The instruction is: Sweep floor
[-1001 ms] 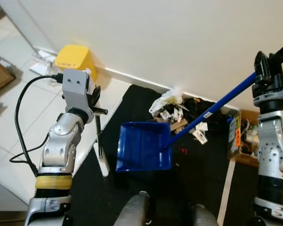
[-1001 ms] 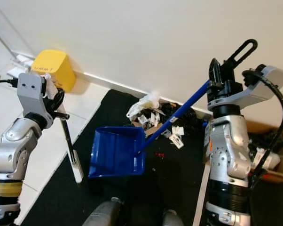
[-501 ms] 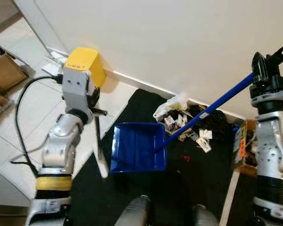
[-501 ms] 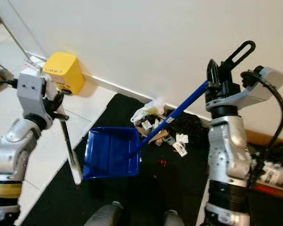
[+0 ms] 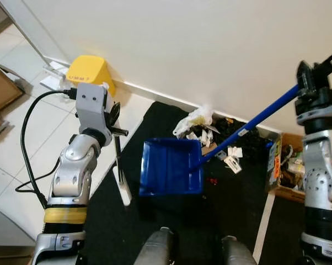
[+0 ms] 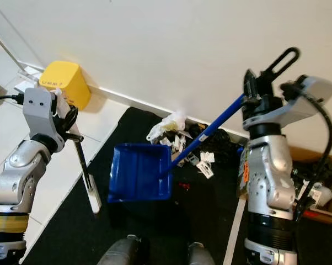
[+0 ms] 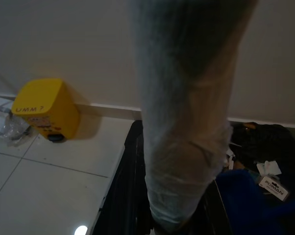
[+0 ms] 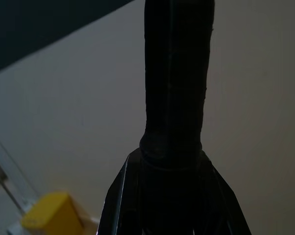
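White wall and baseboard at far side; pale tile floor (image 5: 22, 138) on left, black mat (image 5: 226, 215) underfoot. Blue dustpan (image 5: 170, 167) lies flat on the mat, mouth away from a litter pile (image 5: 210, 132) of crumpled paper, scraps and dark bits against the wall. Right gripper (image 6: 260, 94) is clamped on the upper end of the dustpan's long blue handle (image 5: 254, 122). Left gripper (image 5: 112, 118) is closed around a thin dark broom stick (image 5: 117, 160), white broom head (image 5: 123, 190) touching the mat's left edge. Yellow box (image 5: 89, 73) far left by the wall. Judgement: pan is light, rigid plastic, steered well from high on the handle; litter is light and apt to scatter, so short strokes. Against half a second ago: pan sits nearer the pile, its far edge just beside the scraps; broom's tilt is about the same; camera view shifted.
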{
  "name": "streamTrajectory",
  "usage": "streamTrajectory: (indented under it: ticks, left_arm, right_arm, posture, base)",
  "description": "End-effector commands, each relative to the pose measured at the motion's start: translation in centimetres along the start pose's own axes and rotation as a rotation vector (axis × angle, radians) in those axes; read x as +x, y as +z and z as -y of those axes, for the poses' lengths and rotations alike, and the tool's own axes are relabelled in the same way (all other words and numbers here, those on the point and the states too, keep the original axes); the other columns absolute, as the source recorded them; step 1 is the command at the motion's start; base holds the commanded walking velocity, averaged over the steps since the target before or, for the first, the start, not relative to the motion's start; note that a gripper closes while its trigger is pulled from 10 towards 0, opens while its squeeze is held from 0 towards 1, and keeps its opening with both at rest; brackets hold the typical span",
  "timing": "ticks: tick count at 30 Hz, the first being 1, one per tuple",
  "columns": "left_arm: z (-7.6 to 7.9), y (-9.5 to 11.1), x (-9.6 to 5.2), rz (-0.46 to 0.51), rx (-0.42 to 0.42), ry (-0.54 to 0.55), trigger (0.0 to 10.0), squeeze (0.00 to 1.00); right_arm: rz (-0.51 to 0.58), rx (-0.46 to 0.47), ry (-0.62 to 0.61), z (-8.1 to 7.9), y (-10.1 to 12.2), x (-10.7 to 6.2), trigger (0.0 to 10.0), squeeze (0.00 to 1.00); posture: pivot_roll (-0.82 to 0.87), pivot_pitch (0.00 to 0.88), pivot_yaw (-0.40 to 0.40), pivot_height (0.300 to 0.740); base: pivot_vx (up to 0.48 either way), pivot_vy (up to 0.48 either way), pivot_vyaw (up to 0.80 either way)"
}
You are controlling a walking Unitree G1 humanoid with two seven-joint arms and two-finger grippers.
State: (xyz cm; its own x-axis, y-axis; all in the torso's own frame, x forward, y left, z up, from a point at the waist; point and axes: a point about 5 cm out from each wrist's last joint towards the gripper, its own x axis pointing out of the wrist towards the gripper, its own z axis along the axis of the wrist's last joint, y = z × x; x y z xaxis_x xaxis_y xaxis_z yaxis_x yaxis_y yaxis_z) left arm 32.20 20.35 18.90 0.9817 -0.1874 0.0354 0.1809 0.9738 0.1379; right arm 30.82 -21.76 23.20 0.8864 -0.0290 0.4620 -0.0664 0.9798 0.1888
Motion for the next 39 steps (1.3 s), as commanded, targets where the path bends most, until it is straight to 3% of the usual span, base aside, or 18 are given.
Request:
streamTrajectory:
  ticks: [1,3,7,10,19,20,23,25,30,37,39]
  left_arm:
    - [-0.4,0.3,-0.3,0.019,0.031,0.019,10.0,0.00]
    - [-0.4,0.2,-0.3,0.015,0.030,0.015,10.0,0.00]
    - [-0.4,0.1,-0.4,0.012,0.031,0.014,10.0,0.00]
    - [-0.5,-0.2,-0.5,0.000,0.029,0.014,10.0,0.00]
    - [-0.4,-1.4,-0.8,-0.044,-0.007,-0.007,10.0,0.00]
    - [-0.1,-2.0,-0.9,-0.064,-0.023,-0.046,10.0,0.00]
    - [0.1,-2.5,-0.9,-0.081,-0.033,-0.089,10.0,0.00]
    - [0.2,-2.6,-0.8,-0.077,-0.034,-0.104,10.0,0.00]
    - [0.1,-2.6,-0.4,-0.056,-0.041,-0.126,10.0,0.00]
    - [-0.4,-2.3,0.2,-0.026,-0.068,-0.146,10.0,0.00]
    - [-0.3,-2.3,0.8,-0.011,-0.084,-0.191,10.0,0.00]
  right_arm:
    - [0.008,-0.064,-0.004,0.2,0.0,-0.3,10.0,0.00]
    - [-0.044,-0.208,-0.004,0.4,-1.0,-0.6,10.0,0.00]
    - [-0.072,-0.291,-0.008,0.6,-1.8,-0.9,10.0,0.00]
    - [-0.110,-0.394,-0.072,1.9,-3.1,-1.6,10.0,0.00]
    - [-0.159,-0.459,-0.185,3.7,-4.8,-2.5,10.0,0.00]
    - [-0.165,-0.465,-0.258,4.7,-5.5,-3.1,10.0,0.00]
    - [-0.164,-0.507,-0.274,5.1,-6.0,-3.6,10.0,0.00]
    - [-0.161,-0.545,-0.263,5.1,-6.2,-3.7,10.0,0.00]
    - [-0.147,-0.532,-0.232,4.9,-6.9,-4.0,10.0,0.00]
    - [-0.139,-0.532,-0.170,3.8,-7.6,-3.5,10.0,0.00]
    - [-0.147,-0.552,-0.102,2.7,-8.5,-3.0,10.0,0.00]
  posture:
    - [0.16,0.206,0.094,0.740]
    - [0.16,0.208,0.095,0.740]
    - [0.16,0.209,0.094,0.740]
    - [0.17,0.213,0.093,0.740]
    - [0.17,0.222,0.097,0.740]
    - [0.18,0.229,0.103,0.740]
    - [0.18,0.238,0.110,0.740]
    - [0.19,0.246,0.117,0.740]
    - [0.20,0.269,0.135,0.740]
    - [0.21,0.303,0.158,0.740]
    - [0.21,0.329,0.170,0.740]
  base:
    - [0.000,0.000,0.00]
    - [0.000,0.000,0.00]
    - [0.000,0.000,0.00]
    - [0.000,0.000,0.00]
    - [0.000,0.000,0.00]
    - [0.000,0.000,0.00]
    - [0.000,0.000,0.00]
    - [0.000,0.000,0.00]
    - [0.000,0.000,0.00]
    - [0.000,0.000,0.00]
    - [0.000,0.000,0.00]
